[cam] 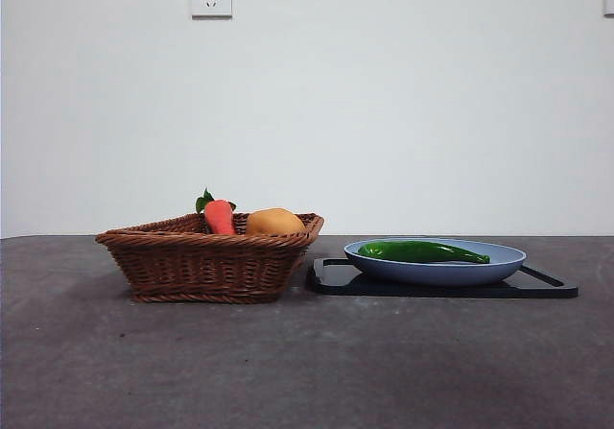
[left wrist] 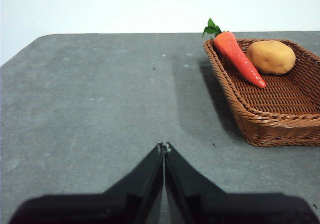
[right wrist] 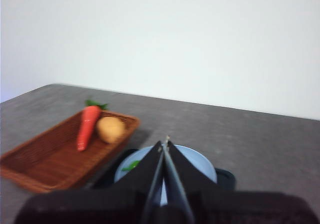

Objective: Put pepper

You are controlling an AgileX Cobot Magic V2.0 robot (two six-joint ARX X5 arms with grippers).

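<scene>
Nearest, the grey surface [cam: 288,362] lies bare across the lower frame. At left centre stands a wicker basket [cam: 206,261] holding a carrot [cam: 220,216] and an orange-yellow fruit [cam: 275,222]. At right centre the pepper [cam: 422,251] lies in a blue plate [cam: 436,271] on a black tray [cam: 441,285]. The left hand [left wrist: 163,146] and the right hand [right wrist: 164,145] are both pressed closed, holding nothing.

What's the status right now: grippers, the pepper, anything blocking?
Left gripper shut, empty, beside basket. Right gripper shut, empty, high, short of plate. Pepper lies in plate on black tray. Nothing blocks it.
</scene>
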